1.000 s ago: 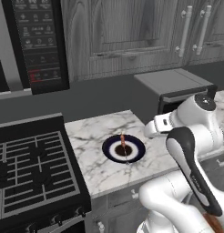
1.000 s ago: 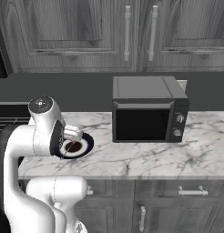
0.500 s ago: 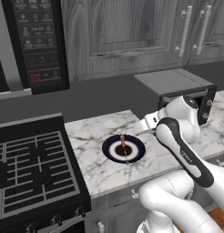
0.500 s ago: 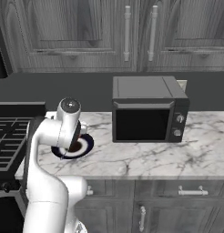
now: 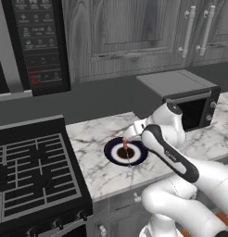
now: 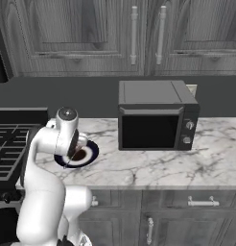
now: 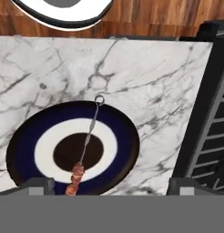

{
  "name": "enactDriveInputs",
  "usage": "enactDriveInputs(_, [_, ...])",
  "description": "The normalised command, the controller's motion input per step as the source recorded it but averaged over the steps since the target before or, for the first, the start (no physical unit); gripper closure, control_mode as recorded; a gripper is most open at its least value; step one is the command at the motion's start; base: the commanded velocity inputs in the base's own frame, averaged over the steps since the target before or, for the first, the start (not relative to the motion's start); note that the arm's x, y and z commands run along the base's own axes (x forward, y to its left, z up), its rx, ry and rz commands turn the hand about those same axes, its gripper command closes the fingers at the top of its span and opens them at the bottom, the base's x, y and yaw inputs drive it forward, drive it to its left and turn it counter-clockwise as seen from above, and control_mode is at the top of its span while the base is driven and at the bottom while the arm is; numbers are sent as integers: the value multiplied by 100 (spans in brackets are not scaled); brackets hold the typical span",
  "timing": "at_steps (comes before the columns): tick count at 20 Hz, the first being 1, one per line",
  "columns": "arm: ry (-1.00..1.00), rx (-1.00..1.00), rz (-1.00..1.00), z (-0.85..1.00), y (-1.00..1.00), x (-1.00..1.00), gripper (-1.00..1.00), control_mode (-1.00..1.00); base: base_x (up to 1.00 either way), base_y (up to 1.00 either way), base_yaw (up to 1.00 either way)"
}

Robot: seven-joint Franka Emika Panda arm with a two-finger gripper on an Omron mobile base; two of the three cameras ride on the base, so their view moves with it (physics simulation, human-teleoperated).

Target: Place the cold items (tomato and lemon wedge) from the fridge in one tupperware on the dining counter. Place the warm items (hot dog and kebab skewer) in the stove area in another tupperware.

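Note:
The kebab skewer [image 7: 86,145] lies on a dark blue plate [image 7: 27,136] with a white ring and a brown centre. Its red-brown chunks [image 7: 76,178] point toward the hand and its ring end points away. The plate [image 5: 113,155] sits on the marble counter just right of the stove area [image 5: 32,166]. My gripper [image 7: 111,187] hovers over the plate's far edge, open, with its fingertips [image 7: 38,186] set wide on either side of the skewer and touching nothing. From the base cameras the hand [image 5: 134,132] hangs above the plate [image 6: 91,153], beside the skewer [image 5: 125,148].
A dark microwave [image 5: 185,99] stands on the counter right of the plate, also seen as the microwave [image 6: 156,115]. The black range's edge [image 7: 209,113] borders the plate's side. Grey wall cabinets [image 6: 134,33] hang above. Bare marble [image 6: 148,163] lies in front of the microwave.
The arm has reached forward and down, bringing the hand over the plate. The jaws stay wide open. Plate and skewer have not moved.

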Motion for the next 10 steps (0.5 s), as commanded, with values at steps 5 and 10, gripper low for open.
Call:
enactDriveInputs(5, [5, -9, -19, -39, -3, 4, -100, -100, 0, 0, 0])
enactDriveInputs(10, [3, -12, -17, -40, 0, 19, -100, -100, 0, 0, 0])
